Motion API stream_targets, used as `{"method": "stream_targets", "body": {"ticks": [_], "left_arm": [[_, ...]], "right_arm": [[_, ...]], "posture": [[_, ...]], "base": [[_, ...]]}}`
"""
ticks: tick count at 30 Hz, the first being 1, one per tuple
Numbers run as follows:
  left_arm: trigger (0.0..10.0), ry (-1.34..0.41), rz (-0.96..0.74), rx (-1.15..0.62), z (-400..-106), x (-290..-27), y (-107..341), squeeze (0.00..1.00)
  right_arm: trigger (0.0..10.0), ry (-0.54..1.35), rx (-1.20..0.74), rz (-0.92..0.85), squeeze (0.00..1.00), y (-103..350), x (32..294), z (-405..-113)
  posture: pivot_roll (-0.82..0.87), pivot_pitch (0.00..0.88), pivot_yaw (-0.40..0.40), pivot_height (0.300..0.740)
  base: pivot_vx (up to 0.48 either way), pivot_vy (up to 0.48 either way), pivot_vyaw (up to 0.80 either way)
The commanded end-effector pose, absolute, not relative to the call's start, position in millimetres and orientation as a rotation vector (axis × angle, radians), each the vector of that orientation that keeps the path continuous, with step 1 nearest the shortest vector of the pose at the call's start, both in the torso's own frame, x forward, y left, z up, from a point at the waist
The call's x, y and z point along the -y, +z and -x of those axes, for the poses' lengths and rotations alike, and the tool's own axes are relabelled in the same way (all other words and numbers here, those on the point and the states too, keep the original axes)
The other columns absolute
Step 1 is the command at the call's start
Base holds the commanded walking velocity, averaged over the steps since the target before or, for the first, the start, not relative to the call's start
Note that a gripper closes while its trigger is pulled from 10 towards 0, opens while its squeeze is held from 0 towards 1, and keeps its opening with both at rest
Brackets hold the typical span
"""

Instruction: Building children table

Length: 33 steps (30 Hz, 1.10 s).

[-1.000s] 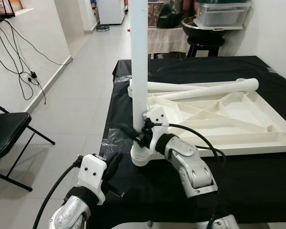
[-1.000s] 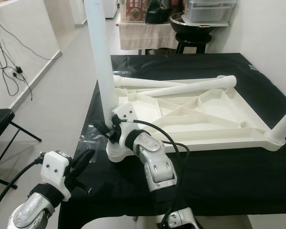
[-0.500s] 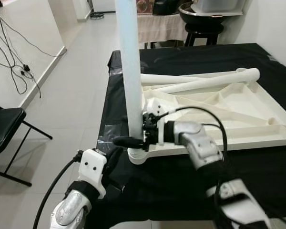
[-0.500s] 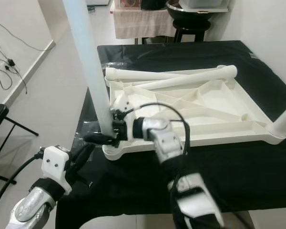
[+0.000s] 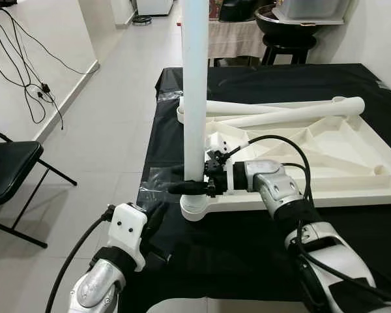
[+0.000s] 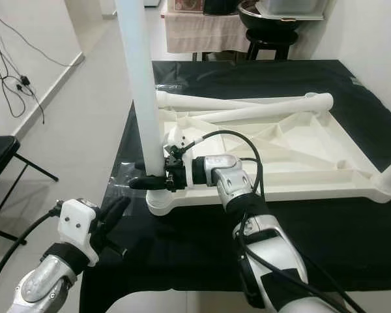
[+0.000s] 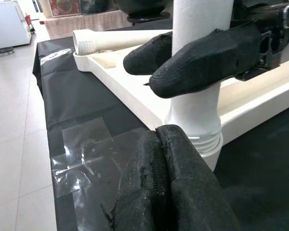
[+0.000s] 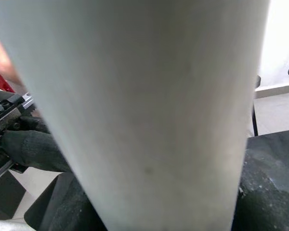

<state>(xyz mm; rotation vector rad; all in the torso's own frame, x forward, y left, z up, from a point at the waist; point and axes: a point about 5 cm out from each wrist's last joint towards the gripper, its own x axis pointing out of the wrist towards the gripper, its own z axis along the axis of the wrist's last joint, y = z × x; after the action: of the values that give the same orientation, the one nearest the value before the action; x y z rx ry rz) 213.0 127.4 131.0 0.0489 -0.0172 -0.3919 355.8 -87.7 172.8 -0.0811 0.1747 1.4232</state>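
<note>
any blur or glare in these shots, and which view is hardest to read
Both eye views are sharp and evenly lit, with mild sheen on the clear tape at the black cloth's edge. Left wrist view: its own fingers are clear despite their closeness, the background readable too. Right wrist view is hardest: the white leg sits so close it is a featureless blur.

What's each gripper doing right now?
Left gripper: shut, empty, beside the table corner.
Right gripper: shut on the upright leg.
</note>
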Motion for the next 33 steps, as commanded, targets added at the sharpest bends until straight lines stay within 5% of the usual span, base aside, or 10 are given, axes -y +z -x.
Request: {"method": "stream_targets", "body": {"ticks": [1, 8, 12, 21, 22, 23, 31, 32, 33], "left_arm": [[10.0, -0.388, -0.054, 0.007, -211, -128, 130, 0.0], [10.0, -0.39, -0.059, 0.003, -208, -128, 130, 0.0], [10.0, -0.391, -0.061, -0.005, -207, -131, 129, 0.0], [10.0, -0.4, -0.047, -0.016, -210, -131, 126, 0.0], [10.0, -0.39, -0.052, -0.012, -210, -132, 126, 0.0], [10.0, -0.387, -0.054, -0.012, -210, -132, 126, 0.0], [10.0, -0.404, -0.044, -0.021, -211, -131, 124, 0.0], [10.0, -0.405, -0.043, -0.022, -211, -131, 124, 0.0], [10.0, -0.405, -0.043, -0.022, -211, -131, 124, 0.0]], "right_arm": [[0.0, 1.405, -0.17, 0.04, 0.0, 171, 94, -357], [0.0, 1.199, -0.179, 0.108, 0.0, 152, 102, -351], [0.0, 0.711, -0.264, -0.04, 0.0, 135, 73, -302], [0.0, 0.794, -0.216, 0.023, 0.0, 134, 63, -315], [10.0, 0.789, -0.214, 0.0, 0.0, 134, 64, -317], [10.0, 0.792, -0.206, -0.024, 1.0, 138, 64, -318], [10.0, 0.966, -0.086, -0.126, 1.0, 171, 61, -324], [10.0, 1.089, -0.057, -0.093, 0.0, 178, 62, -324], [10.0, 1.089, -0.057, -0.093, 0.0, 178, 62, -324]], "posture": [[0.06, 0.087, 0.011, 0.74], [0.05, 0.102, -0.008, 0.74], [0.03, 0.12, 0.009, 0.74], [0.04, 0.082, 0.009, 0.74], [0.04, 0.07, 0.013, 0.74], [0.04, 0.07, 0.014, 0.74], [0.04, 0.059, 0.025, 0.74], [0.04, 0.053, 0.027, 0.74], [0.04, 0.053, 0.027, 0.74]], "base": [[0.0, 0.0, 0.0], [0.0, 0.0, 0.0], [0.0, 0.0, 0.0], [0.0, 0.0, 0.0], [0.0, 0.0, 0.0], [0.0, 0.0, 0.0], [0.0, 0.0, 0.0], [0.0, 0.0, 0.0], [0.0, 0.0, 0.0]]}}
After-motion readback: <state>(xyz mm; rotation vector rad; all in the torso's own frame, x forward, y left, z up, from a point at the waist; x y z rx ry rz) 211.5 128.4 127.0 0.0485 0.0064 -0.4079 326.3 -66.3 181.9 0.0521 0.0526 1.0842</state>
